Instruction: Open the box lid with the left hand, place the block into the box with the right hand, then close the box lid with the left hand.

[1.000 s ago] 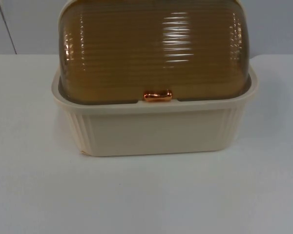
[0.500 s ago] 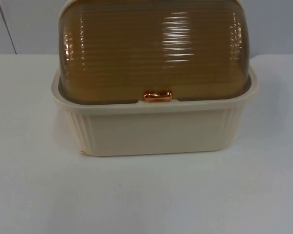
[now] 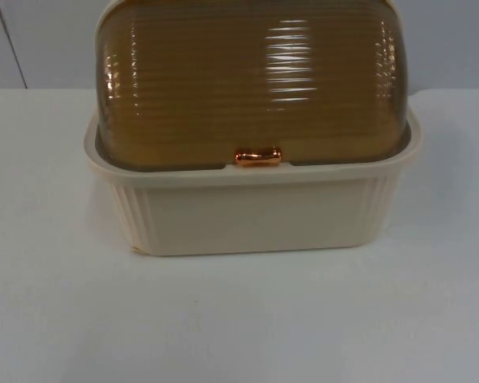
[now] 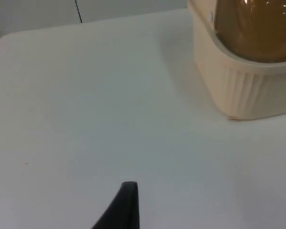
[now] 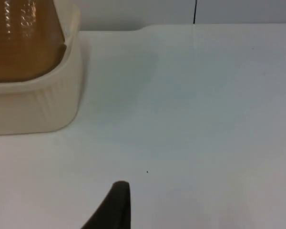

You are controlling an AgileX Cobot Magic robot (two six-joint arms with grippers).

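We see the box [image 3: 251, 211] at mid-table, cream base, ribbed amber lid [image 3: 251, 88] shut down over it, copper handle [image 3: 258, 157] at the lid's front edge, centred; the block isn't anywhere we can make out, so we can't say where it lies. Left gripper [image 4: 126, 205] hangs above bare table [image 4: 86, 119], box well off to one side of it; right gripper [image 5: 117, 205] likewise over bare table w/ the box's other end off to its side; one black fingertip each is all we get, so whether either is apart or together we cannot tell; both look to be waiting. Risks, as we judge them: the handle is small and glossy, so a left approach that's slightly off could slip past it or scrape the lid; pulling fwd rather than rolling the lid up and back could drag or tip the whole box, since nothing pins the base; if the lid isn't pushed fully back it may roll shut on the right gripper during the drop; and w/ the block unlocated, the right arm has no clear target yet. Vs. the earlier top frames: no change we can detect; box, lid and handle sit in the same spots, lid shut as before.
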